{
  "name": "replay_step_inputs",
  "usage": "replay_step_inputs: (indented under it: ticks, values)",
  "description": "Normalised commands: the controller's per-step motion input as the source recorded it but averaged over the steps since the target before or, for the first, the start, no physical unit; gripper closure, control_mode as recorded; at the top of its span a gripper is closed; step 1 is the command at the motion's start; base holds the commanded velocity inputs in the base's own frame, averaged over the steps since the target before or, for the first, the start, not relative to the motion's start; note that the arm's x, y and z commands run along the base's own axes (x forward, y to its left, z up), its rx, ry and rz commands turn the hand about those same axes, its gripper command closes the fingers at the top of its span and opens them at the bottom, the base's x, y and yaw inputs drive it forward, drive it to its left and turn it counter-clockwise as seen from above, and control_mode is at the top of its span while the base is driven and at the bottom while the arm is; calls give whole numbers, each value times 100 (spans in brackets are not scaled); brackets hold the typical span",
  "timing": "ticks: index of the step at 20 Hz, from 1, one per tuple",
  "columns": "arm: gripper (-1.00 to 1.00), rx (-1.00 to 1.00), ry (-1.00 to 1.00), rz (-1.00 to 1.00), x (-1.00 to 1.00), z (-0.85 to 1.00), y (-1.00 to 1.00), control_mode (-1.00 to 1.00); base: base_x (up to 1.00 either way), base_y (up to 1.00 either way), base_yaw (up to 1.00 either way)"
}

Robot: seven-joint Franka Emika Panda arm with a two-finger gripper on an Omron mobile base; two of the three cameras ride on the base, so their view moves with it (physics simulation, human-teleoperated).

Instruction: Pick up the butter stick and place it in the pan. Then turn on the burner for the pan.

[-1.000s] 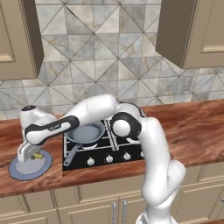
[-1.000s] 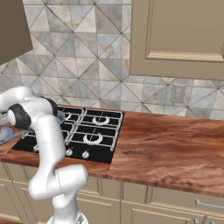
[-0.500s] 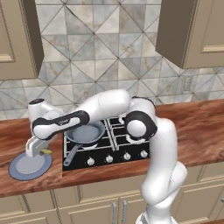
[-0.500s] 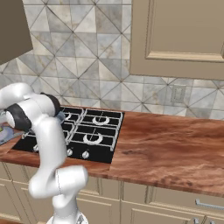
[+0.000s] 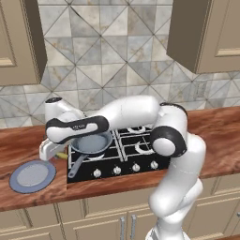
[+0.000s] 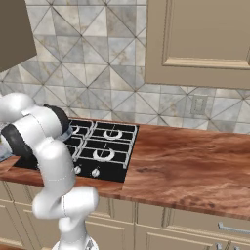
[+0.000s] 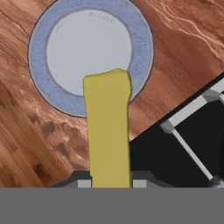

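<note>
The butter stick is a yellow bar held flat between my fingertips; my gripper is shut on it. In the left base view the gripper hangs just above the counter, between the plate and the cooktop's left edge, with a bit of the butter stick showing beside it. The grey-blue pan sits on the front left grate, to the right of the gripper, its dark handle pointing toward the counter's front. The burner beneath the pan is hidden by it.
A flat blue-grey plate lies on the wooden counter left of the black cooktop. Knobs line the cooktop's front. Two bare burners sit right of the pan. Cabinets hang above.
The arm has swung right, carrying the butter stick from over the plate toward the cooktop's left edge beside the pan handle.
</note>
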Motion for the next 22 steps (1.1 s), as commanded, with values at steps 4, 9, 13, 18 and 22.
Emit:
replay_step_inputs:
  ticks: [4,9,13,18,22]
  values:
    - [100,0,0,-14,0,36,-54,-100,0,0,0]
    - [100,0,0,-13,0,36,-56,-100,0,0,0]
    - [100,0,0,-12,1,35,-47,-100,0,0,0]
    - [100,0,5,-15,7,22,-56,-100,0,0,0]
    - [100,0,7,-17,27,10,-53,-100,0,0,0]
